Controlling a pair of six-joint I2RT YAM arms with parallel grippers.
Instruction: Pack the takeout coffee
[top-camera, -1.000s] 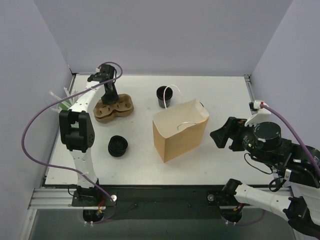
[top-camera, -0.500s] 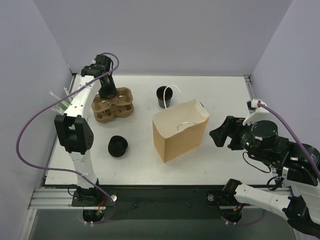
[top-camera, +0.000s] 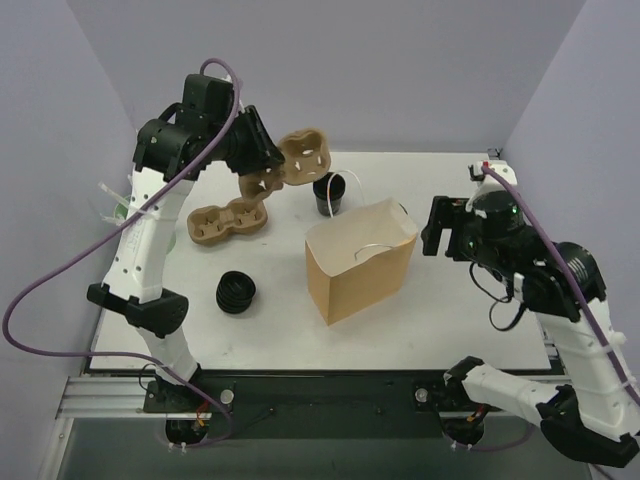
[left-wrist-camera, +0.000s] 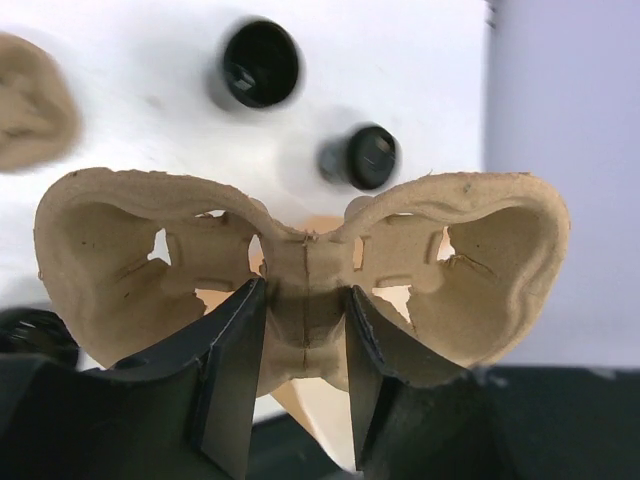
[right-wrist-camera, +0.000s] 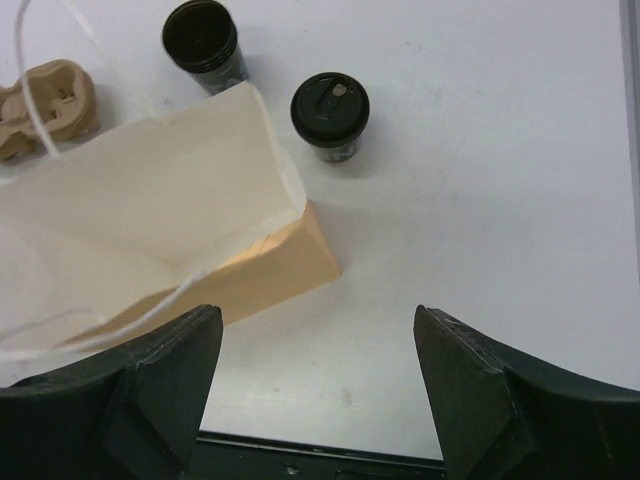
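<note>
Now the left gripper (left-wrist-camera: 300, 300) has raised a carrier (top-camera: 303, 155), clamped, ready for cups; the right gripper (right-wrist-camera: 318, 328) gapes wide, empty; the coffee (right-wrist-camera: 330, 110) stands beside the bag (right-wrist-camera: 150, 200), toward the surface's (right-wrist-camera: 480, 200) far edge.

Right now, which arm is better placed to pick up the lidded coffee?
Right. The right gripper is open and empty beside the bag, with the coffee in its wrist view. The left gripper is shut on a carrier, raised at the far left.
</note>
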